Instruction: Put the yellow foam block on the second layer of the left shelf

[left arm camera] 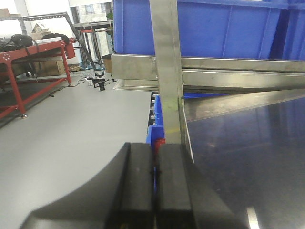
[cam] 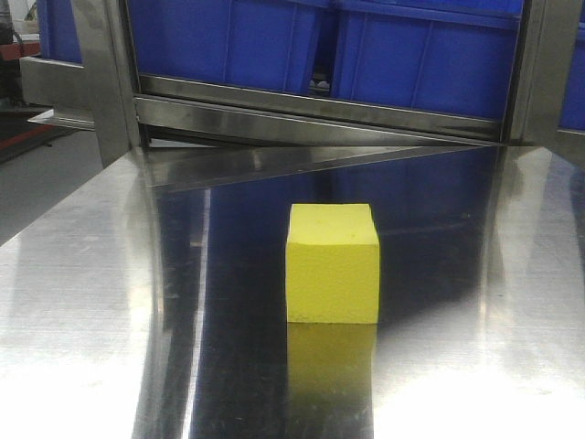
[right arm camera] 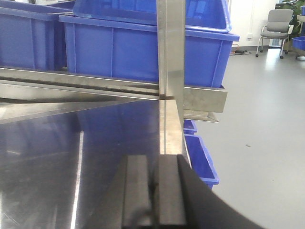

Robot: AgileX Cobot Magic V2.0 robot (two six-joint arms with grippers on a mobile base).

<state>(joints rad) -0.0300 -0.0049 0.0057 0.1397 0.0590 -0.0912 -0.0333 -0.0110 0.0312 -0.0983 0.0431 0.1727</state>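
The yellow foam block (cam: 333, 263) stands alone on the shiny steel shelf surface (cam: 91, 302), near its middle, seen only in the front view. Neither gripper shows in the front view. My left gripper (left arm camera: 155, 157) is shut and empty, at the shelf's left edge beside a steel upright post (left arm camera: 167, 71). My right gripper (right arm camera: 153, 164) is shut and empty, at the shelf's right edge beside the right upright post (right arm camera: 170, 62). The block is out of both wrist views.
Blue plastic bins (cam: 274, 41) sit on the steel rack level behind and above the block. More blue bins (right arm camera: 202, 160) stand below at the right. A red-framed table (left arm camera: 28, 62) and an office chair (right arm camera: 279, 28) stand on the grey floor.
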